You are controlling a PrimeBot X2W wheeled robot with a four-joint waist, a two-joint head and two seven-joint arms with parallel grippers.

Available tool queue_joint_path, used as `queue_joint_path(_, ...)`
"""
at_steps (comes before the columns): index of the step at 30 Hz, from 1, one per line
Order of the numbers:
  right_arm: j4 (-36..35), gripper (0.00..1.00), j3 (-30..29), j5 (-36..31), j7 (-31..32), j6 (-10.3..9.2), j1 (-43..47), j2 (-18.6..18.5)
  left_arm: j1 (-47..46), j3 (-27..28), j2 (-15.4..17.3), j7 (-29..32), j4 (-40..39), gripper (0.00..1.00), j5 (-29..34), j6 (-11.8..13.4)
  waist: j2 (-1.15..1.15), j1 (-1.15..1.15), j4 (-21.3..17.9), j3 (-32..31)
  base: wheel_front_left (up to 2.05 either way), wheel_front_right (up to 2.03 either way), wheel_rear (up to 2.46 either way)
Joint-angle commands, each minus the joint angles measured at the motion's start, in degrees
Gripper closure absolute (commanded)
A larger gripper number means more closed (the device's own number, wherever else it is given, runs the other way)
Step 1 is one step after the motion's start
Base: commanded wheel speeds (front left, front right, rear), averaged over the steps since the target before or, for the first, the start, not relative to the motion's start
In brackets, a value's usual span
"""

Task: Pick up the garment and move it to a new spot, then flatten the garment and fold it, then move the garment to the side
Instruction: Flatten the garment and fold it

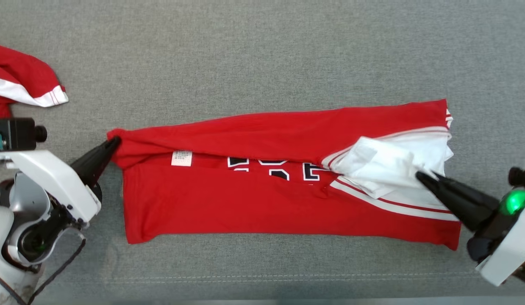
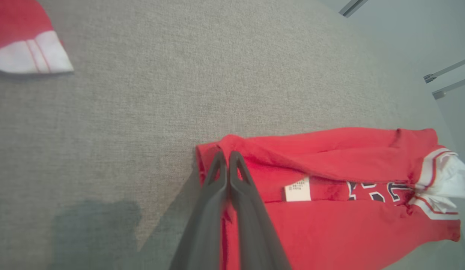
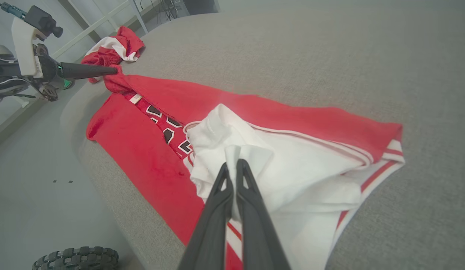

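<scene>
**Both claws pinched on red jersey, laid lengthwise on grey cloth top**

The red jersey [image 1: 262,203] lies across the middle of the grey fabric table top [image 1: 262,55], long axis left to right and nearer the front edge than the back. The far long edge is folded over toward the robot. That flap covers the top of the navy-and-white lettering [image 1: 273,167], so only the lower parts of the characters show. A white care label [image 1: 181,158] sits just under the flap's edge, toward the left end. A white sleeve [image 1: 393,163] with red-striped trim lies crumpled on top at the right end.

The left gripper [image 1: 114,143] is at the jersey's far-left corner, fingers pressed together. The red cloth bunches to a point at its tips, and the left wrist view shows a sliver of red between the fingers, so it's pinching that corner.

The right gripper [image 1: 420,174] is at the right end, fingers close together on the white sleeve. The right wrist view shows a fold of white cloth nipped between them and lifted a bit.

A second red-and-white garment [image 1: 25,80] lies crumpled at the table's far left, well apart from the jersey. The right wrist view also shows a knobbly tyre [image 3: 76,257] on the floor below the table.
</scene>
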Motion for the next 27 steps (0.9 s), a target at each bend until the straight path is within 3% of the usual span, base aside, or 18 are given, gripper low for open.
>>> queue_joint_path(1, -0.06, 1.00, -1.07, -1.15, -0.79, 0.20, 4.12, -0.64, 0.38, 3.15, 3.05, -0.83, -1.56, 1.00, -0.63, 0.69, 0.00, 0.00, -0.61, -0.72, 0.00, 0.00, 0.00)
queue_joint_path(5, 1.55, 1.00, -2.09, -3.20, -0.80, 0.20, 6.95, 1.00, 2.44, 3.51, 2.84, -1.40, -2.45, 1.00, -1.27, 1.23, 0.00, 0.00, -0.84, -1.23, 0.00, 0.00, 0.00)
queue_joint_path(7, 2.47, 0.72, -2.59, -4.01, -0.80, 0.20, 8.48, 2.15, 3.37, 3.55, 2.52, -1.44, -2.66, 1.00, -1.76, 1.56, 0.00, 0.00, -0.87, -1.58, 0.00, 0.00, 0.00)
queue_joint_path(8, 3.05, 0.69, -2.53, -4.63, -0.81, 0.20, 9.10, 2.50, 3.63, 3.65, 2.42, -1.60, -2.77, 1.00, -1.86, 1.76, 0.00, 0.00, -0.85, -1.71, 0.00, 0.00, 0.00)
queue_joint_path(9, 3.48, 0.53, -2.53, -4.95, -0.81, 0.20, 9.70, 2.98, 3.89, 3.74, 2.31, -1.82, -2.79, 0.86, -1.89, 1.97, 0.00, 0.00, -0.80, -1.86, 0.00, 0.00, 0.00)
queue_joint_path(10, 3.79, 0.11, -2.59, -5.21, -0.81, 0.20, 10.27, 3.47, 4.17, 3.77, 2.19, -1.98, -2.74, 0.62, -1.92, 2.16, 0.00, 0.00, -0.73, -2.03, 0.00, 0.00, 0.00)
queue_joint_path(11, 4.08, 0.00, -2.67, -5.70, -0.81, 0.20, 10.79, 3.84, 4.38, 3.90, 2.13, -2.51, -2.65, 0.36, -1.66, 2.46, 0.00, 0.00, -0.64, -2.24, 0.00, 0.00, 0.00)
queue_joint_path(12, 4.30, 0.00, -2.82, -6.07, -0.81, 0.20, 11.41, 4.21, 4.63, 3.94, 2.00, -2.89, -2.52, 0.00, -1.51, 2.64, 0.00, 0.00, -0.56, -2.47, 0.00, 0.00, 0.00)
queue_joint_path(18, 5.74, 0.00, -5.61, -9.21, -0.81, 0.20, 16.06, 6.17, 7.43, 5.63, 1.56, -7.54, -2.32, 0.00, -0.42, 3.86, 0.00, 0.00, -0.92, -4.20, 0.00, 0.00, 0.00)
queue_joint_path(27, 3.66, 0.00, -27.59, -10.24, -0.82, 0.20, 28.68, 12.80, 14.56, 8.86, 1.42, -22.69, -8.21, 0.00, 9.96, 13.19, 0.00, 0.00, -1.95, -7.33, 0.00, 0.00, 0.00)
